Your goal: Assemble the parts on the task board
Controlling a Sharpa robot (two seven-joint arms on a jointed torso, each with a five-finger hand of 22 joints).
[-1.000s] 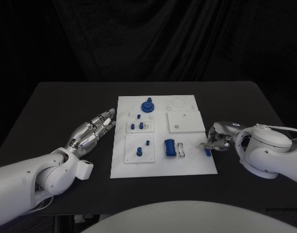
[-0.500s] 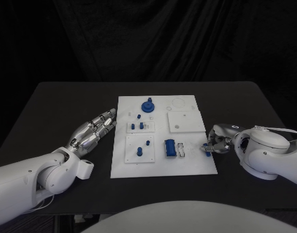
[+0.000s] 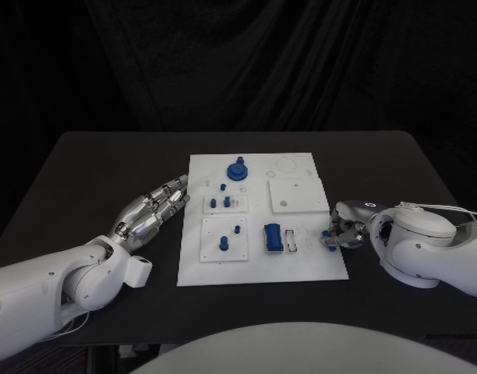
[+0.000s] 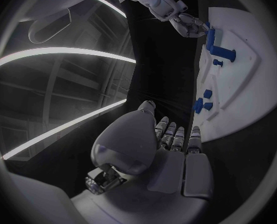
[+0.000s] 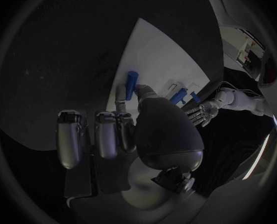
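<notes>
The white task board (image 3: 306, 265) lies mid-table. My right hand (image 3: 347, 226) hovers at its right edge and pinches a small blue peg (image 3: 330, 238) between thumb and a finger. In the right wrist view the peg (image 5: 131, 81) sticks out past the fingertips (image 5: 121, 95) over the board's edge (image 5: 152, 50). My left hand (image 3: 152, 208) hovers over the table to the left of the board, fingers stretched out, holding nothing. On the board are a blue knob (image 3: 238, 168), a blue block (image 3: 272, 237) and small pegs (image 3: 225, 202). The left wrist view shows the left hand (image 4: 169, 154) beside the board (image 4: 250, 99).
A raised white square plate (image 3: 297, 195) sits on the board's right half, with a pale bar (image 3: 291, 239) beside the blue block. Two smaller white plates (image 3: 210, 253) carry upright pegs on the left half. Bare black table (image 3: 104, 164) surrounds the board.
My right hand has barely moved at the board's right edge, carrying the blue peg. The left hand has not moved.
</notes>
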